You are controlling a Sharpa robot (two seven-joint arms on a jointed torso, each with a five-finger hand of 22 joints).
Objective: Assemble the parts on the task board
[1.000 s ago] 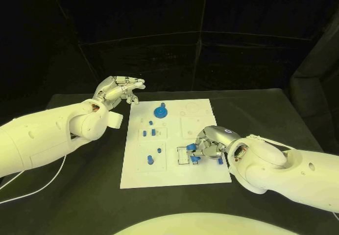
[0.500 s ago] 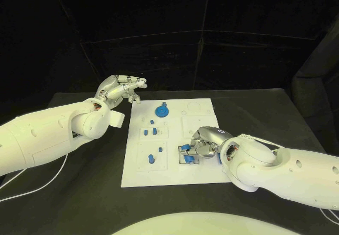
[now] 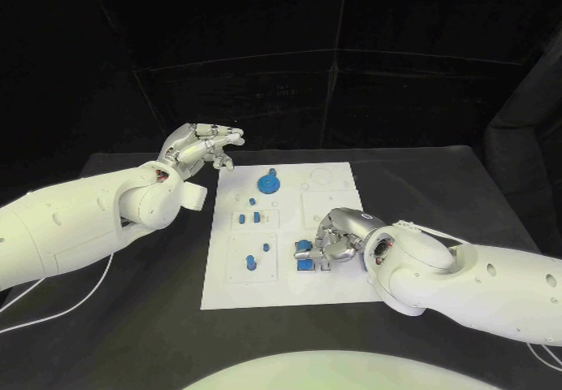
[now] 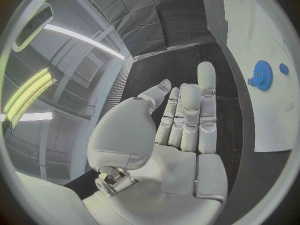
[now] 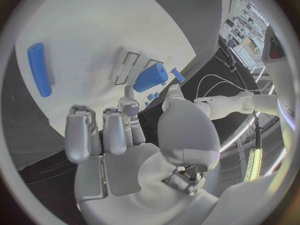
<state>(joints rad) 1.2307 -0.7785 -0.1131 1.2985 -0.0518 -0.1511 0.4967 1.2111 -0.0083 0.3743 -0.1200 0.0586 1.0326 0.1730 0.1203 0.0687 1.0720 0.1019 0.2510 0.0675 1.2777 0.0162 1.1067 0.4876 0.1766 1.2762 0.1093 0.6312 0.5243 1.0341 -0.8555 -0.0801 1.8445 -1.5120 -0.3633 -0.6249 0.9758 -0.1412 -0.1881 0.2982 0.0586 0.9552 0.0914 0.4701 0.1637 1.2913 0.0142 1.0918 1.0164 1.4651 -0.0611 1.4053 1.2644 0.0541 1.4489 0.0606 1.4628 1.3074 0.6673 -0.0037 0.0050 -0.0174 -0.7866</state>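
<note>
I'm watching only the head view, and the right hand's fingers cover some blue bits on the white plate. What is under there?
Observer: The right wrist view shows a chunky blue part just past the right hand's fingertips, beside rectangular slots in the task board.
Operator: Is it gripped?
Observer: I cannot tell. In that view the thumb and a finger sit on either side of it, but contact is unclear.
Operator: Is the left hand holding anything?
Observer: No. The left wrist view shows the left hand with a bare palm and nearly straight fingers.
</note>
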